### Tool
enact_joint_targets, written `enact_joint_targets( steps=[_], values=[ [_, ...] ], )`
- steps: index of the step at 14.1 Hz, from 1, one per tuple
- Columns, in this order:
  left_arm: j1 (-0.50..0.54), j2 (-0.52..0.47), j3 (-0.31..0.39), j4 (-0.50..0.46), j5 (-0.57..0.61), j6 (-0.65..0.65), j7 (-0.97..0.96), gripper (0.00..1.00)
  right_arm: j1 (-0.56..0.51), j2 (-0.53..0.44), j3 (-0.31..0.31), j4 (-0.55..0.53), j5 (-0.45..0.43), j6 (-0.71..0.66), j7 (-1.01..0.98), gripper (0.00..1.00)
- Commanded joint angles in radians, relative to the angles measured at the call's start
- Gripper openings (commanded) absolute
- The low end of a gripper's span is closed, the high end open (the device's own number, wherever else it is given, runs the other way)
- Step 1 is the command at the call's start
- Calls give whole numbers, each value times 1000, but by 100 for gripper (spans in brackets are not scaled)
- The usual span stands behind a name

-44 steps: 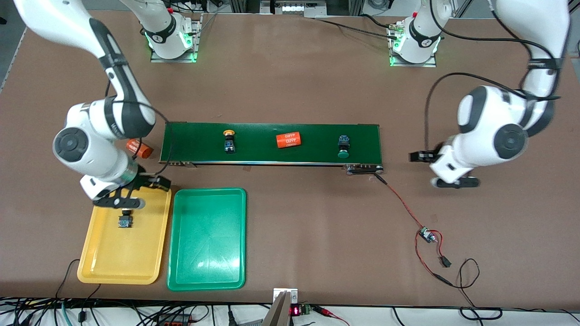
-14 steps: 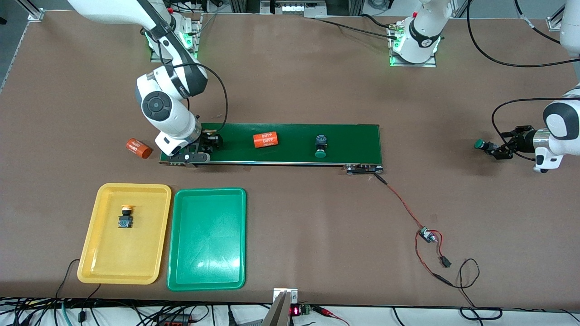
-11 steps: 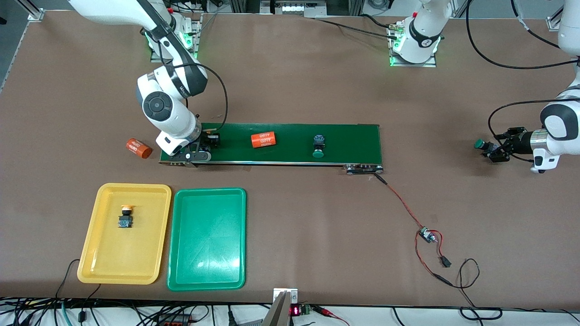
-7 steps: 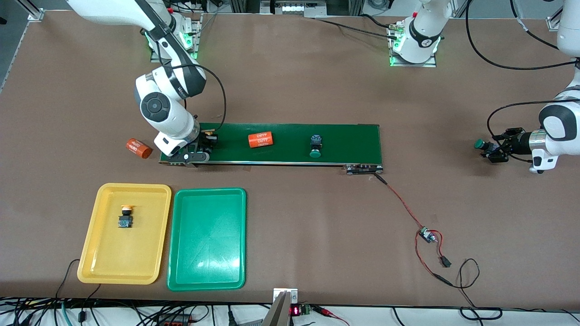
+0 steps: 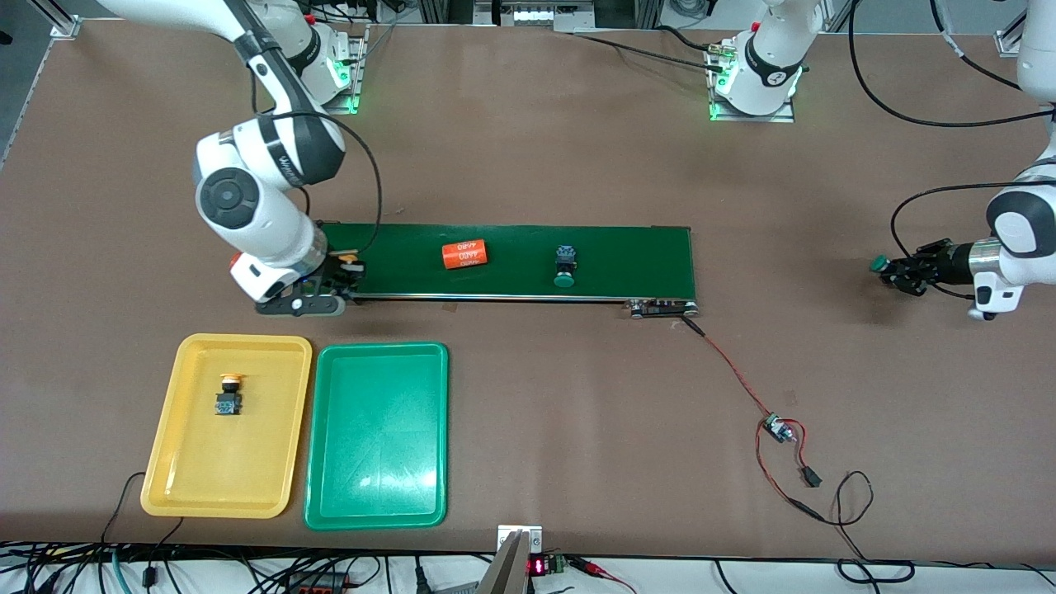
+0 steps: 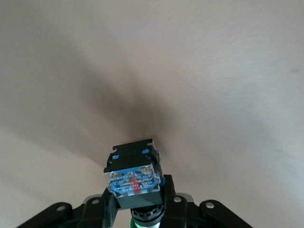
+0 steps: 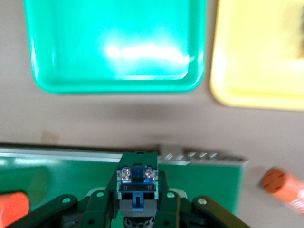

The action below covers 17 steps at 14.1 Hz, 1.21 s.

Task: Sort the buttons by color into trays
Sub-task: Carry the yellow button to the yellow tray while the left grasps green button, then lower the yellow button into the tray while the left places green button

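Note:
My right gripper (image 5: 345,276) is shut on a yellow-capped button (image 5: 351,262) over the end of the dark green belt (image 5: 511,239) toward the right arm's end. In the right wrist view its black-blue body (image 7: 137,183) sits between the fingers. My left gripper (image 5: 895,271) is shut on a green-capped button (image 5: 879,264) over bare table at the left arm's end; that button's body (image 6: 135,173) shows at the bottom of the left wrist view. Another green-capped button (image 5: 564,268) lies on the belt. The yellow tray (image 5: 247,470) holds one yellow-capped button (image 5: 228,396). The green tray (image 5: 379,445) beside it holds nothing.
An orange cylinder (image 5: 464,254) with white print lies on the belt. A second orange cylinder (image 7: 285,185) lies on the table off the belt's end, by my right arm. A small circuit board with red wires (image 5: 775,429) trails from the belt's other end.
My right gripper has closed on the yellow-capped button and pulled it toward the belt's end. The left gripper has tightened on its green-capped button. The belt's cylinder and button drifted toward the right arm's end.

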Motion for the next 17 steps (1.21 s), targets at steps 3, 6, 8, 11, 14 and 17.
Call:
enact_joint_targets(
  steps=[3, 6, 8, 11, 14, 17],
  values=[
    [-67, -142, -73, 36, 5, -144, 20, 30, -17, 70, -56, 152, -54, -17, -43, 7],
    [-156, -179, -103, 44, 8, -203, 23, 29, -20, 169, -101, 270, -60, -14, -120, 7],
    [-231, -177, -124, 46, 23, -214, 26, 29, -20, 226, -131, 299, -74, 8, -145, 7],
    [-239, -176, -279, 66, 22, -215, 26, 26, -24, 294, -188, 312, -137, 144, -198, 8],
    [-263, -163, -411, 103, 15, -208, 30, 26, -24, 341, -237, 316, -137, 276, -275, 8],
    [-306, -130, -495, 103, 12, -133, 32, 26, -24, 406, -260, 365, -137, 337, -318, 8]
  ],
)
